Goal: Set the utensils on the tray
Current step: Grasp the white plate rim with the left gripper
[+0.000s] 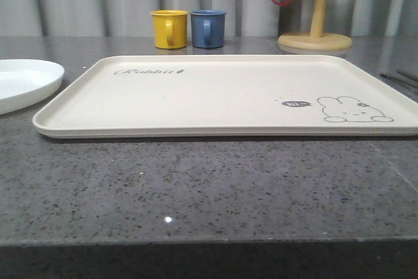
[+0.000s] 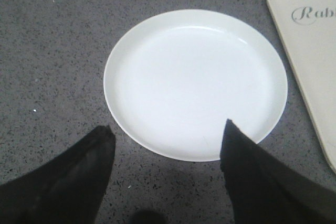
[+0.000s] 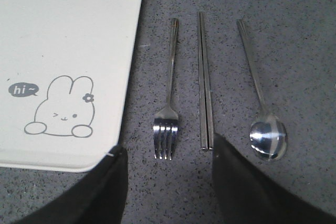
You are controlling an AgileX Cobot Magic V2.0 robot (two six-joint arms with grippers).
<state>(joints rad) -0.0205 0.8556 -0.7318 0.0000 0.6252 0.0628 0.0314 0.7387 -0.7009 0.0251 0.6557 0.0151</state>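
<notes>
Left hand (image 2: 165,129): fingers apart, above the plate (image 2: 195,83) on the surface (image 2: 52,51) beside the tray (image 2: 310,51). Right hand (image 3: 168,153): fingers apart, above the fork (image 3: 168,103), chopsticks (image 3: 205,82) and spoon (image 3: 262,108), lying parallel just beside the tray.

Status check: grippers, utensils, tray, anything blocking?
Left gripper open above plate. Right gripper open over fork, with the paired steel sticks and spoon alongside. Tray bare, nothing blocking.
</notes>
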